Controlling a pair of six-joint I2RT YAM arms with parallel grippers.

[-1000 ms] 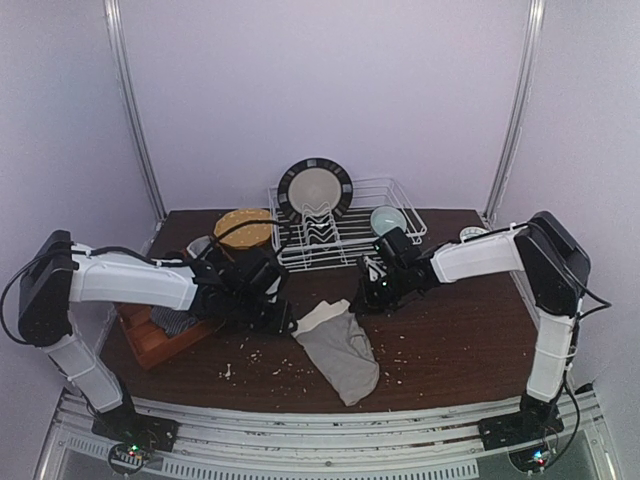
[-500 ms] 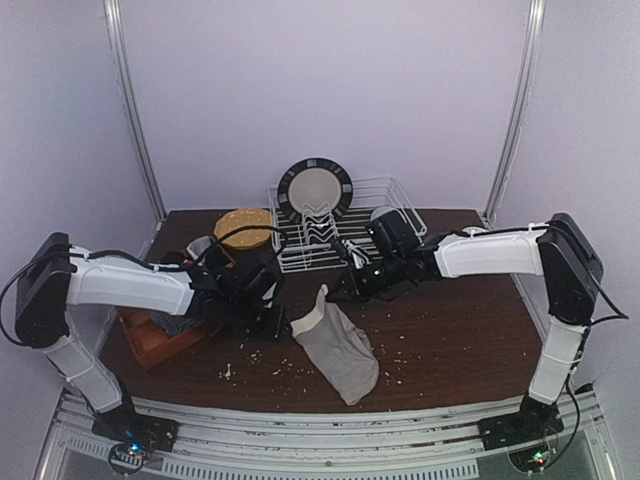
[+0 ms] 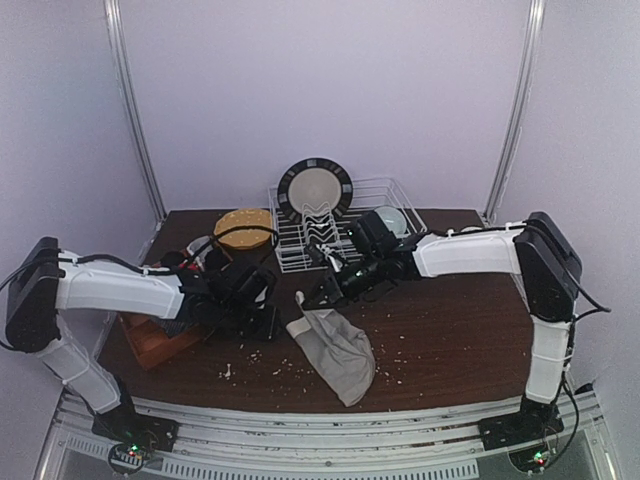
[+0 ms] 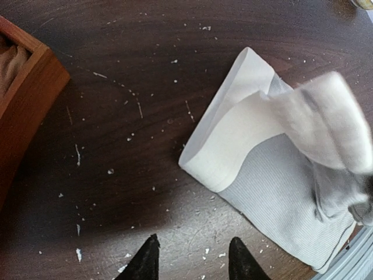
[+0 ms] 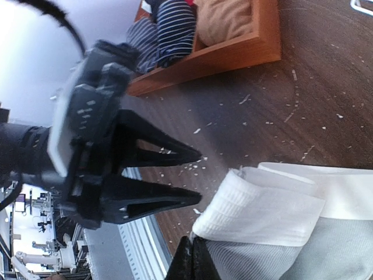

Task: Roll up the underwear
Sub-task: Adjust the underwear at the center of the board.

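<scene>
Dark wood surface [image 3: 450,320], scattered crumbs [image 3: 228,372]. Grey underwear [image 3: 342,352] lies mid-surface. Right gripper [image 3: 318,292] is pinched on its white waistband, holding that edge raised. Left gripper [image 3: 262,318] sits just beside, fingers spread, holding nothing.

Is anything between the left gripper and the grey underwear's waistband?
Nothing visible: only crumb-strewn table lies between the open left gripper and the waistband. The right gripper pinches a raised part of the waistband.

The right hand [image 3: 312,292] holds up one corner of the grey-beige underwear [image 3: 340,350], left hand [image 3: 270,318] just beside.
</scene>
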